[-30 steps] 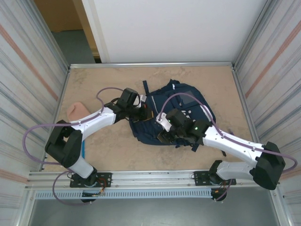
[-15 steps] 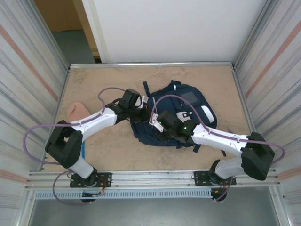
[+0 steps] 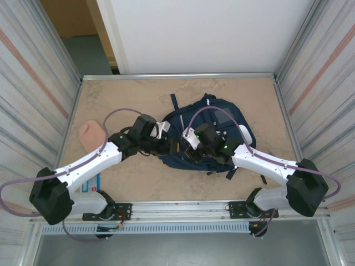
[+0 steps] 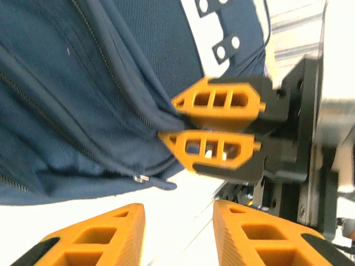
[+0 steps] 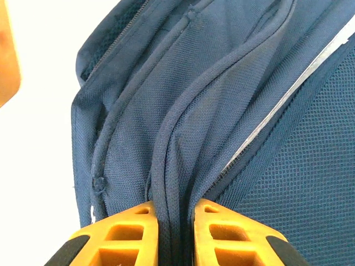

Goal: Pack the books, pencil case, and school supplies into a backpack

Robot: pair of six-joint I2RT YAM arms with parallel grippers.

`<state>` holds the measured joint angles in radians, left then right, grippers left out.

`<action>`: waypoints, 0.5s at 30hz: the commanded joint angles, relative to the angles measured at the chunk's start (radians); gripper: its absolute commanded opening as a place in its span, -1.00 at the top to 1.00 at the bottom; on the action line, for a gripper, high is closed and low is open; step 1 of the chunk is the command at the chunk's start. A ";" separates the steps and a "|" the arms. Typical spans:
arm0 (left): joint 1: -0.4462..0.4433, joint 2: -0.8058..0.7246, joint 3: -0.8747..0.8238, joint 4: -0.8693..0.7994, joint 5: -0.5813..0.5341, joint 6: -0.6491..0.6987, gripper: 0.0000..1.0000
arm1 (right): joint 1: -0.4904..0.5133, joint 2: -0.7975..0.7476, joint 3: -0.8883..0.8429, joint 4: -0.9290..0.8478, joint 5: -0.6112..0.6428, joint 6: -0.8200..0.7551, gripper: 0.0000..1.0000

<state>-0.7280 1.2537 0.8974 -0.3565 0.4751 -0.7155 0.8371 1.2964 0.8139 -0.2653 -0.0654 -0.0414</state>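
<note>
Since your right gripper (image 5: 173,217) is almost closed and pinches a piped seam of the backpack (image 5: 266,166), that arm already has the backpack in hand. In its wrist view the seam runs from the jaws at 6 o'clock up toward 1 o'clock. Your left gripper (image 4: 178,216) stands partly open with only pale table (image 4: 191,191) between its fingers, so it holds nothing.

From above, the left gripper (image 3: 162,145) sits just off the backpack's (image 3: 222,113) 9 o'clock edge. The right gripper (image 3: 191,148) is close by at its 3 o'clock, on that same edge. The opening therefore lies toward 3 o'clock of the free claw. I judge the left arm to be the nearer one to take the opposite lip, and the next move turns on that. The peach-pink lump (image 3: 90,133) waits well apart, at 9 o'clock of the left gripper.

Compared with a second ago, the left jaws have parted and backed toward 7 o'clock, rising a little. The right claw has shut on the seam, and the backpack's near-left edge looks more bunched.
</note>
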 commanded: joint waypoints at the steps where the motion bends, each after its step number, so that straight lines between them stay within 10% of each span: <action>1: -0.049 -0.013 -0.030 -0.062 -0.122 -0.031 0.26 | -0.001 -0.011 0.002 0.037 -0.086 0.036 1.00; 15: -0.384 0.017 -0.005 -0.098 -0.670 -0.238 0.15 | -0.047 0.016 0.097 -0.039 -0.197 0.150 1.00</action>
<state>-1.0691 1.2655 0.8547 -0.3992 0.0208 -0.8806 0.7910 1.3087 0.8501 -0.2966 -0.1761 0.0364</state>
